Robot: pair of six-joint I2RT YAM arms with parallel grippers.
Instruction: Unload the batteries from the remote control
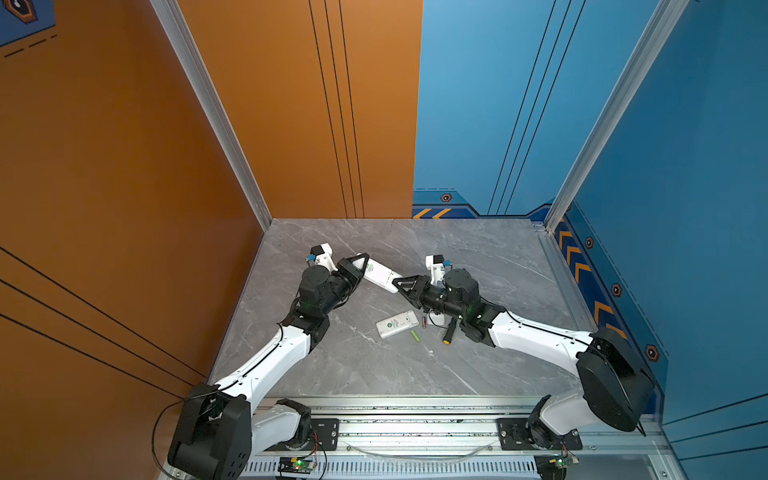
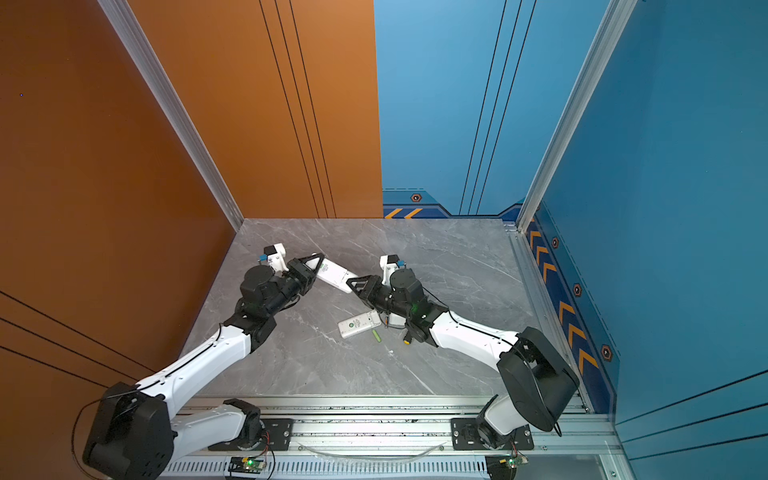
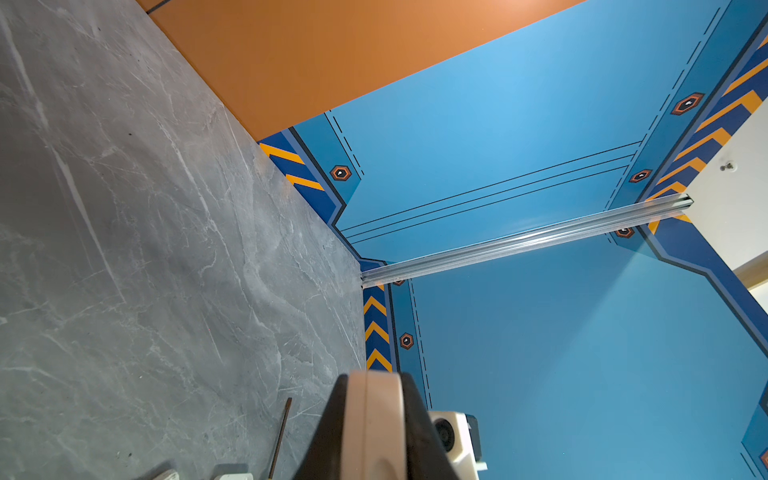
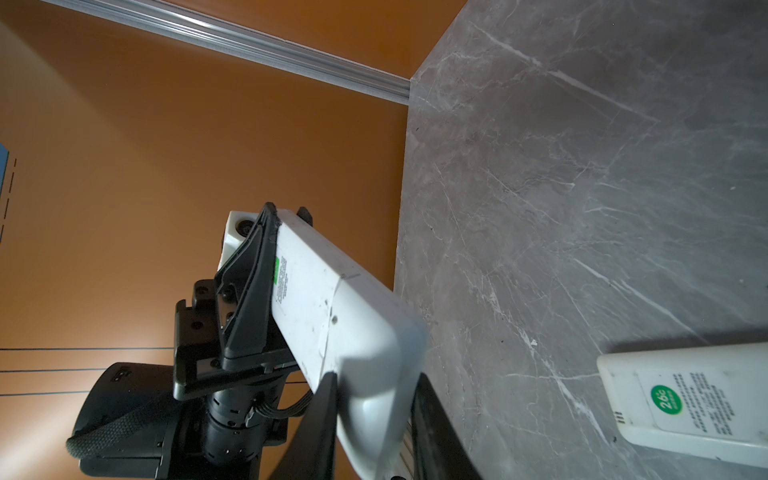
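Note:
Both grippers hold a white remote control in the air over the table's middle. My left gripper is shut on its far end, pinching the flat faces. At the near end my right gripper is shut on the rounded tip. In the right wrist view the remote control shows its plain back with a label, and no batteries show on it. A lime green battery and a small dark battery lie loose on the table.
A second white remote lies flat under the right arm. Beside it are a black-and-yellow screwdriver and a white lid, partly hidden by that arm. Orange and blue walls close the table on three sides.

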